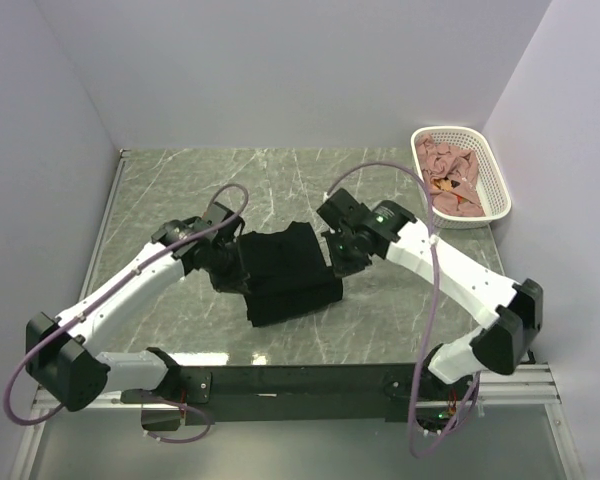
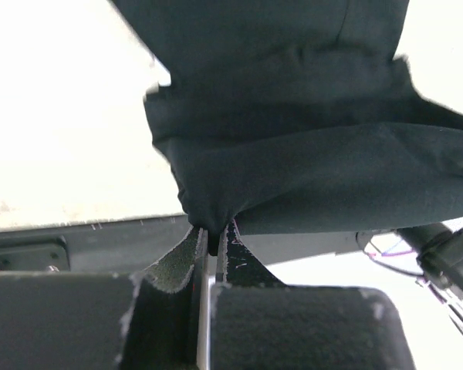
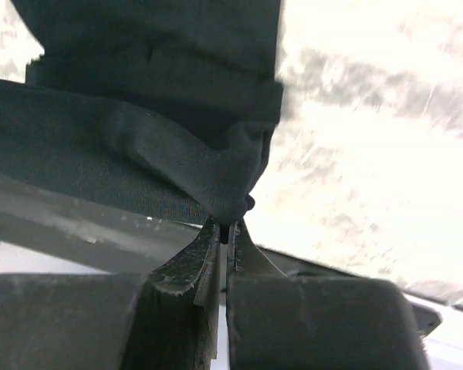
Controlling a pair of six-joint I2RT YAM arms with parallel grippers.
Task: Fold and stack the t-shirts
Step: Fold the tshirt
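Note:
A black t-shirt (image 1: 285, 272) lies partly folded in the middle of the marble table, its near part lifted between both arms. My left gripper (image 1: 232, 262) is shut on its left edge; in the left wrist view the black t-shirt (image 2: 293, 139) bunches into my left gripper (image 2: 213, 231). At the cloth's right edge, my right gripper (image 1: 337, 262) is shut too; the right wrist view has a fold of the black t-shirt (image 3: 154, 139) pinched in my right gripper (image 3: 227, 230). Dusty pink t-shirts (image 1: 452, 180) lie heaped in the basket.
A white lattice basket (image 1: 500, 185) stands at the back right of the table, near the right wall. White walls close in the table on the left, back and right. A black rail runs along the near edge, where the arm bases sit.

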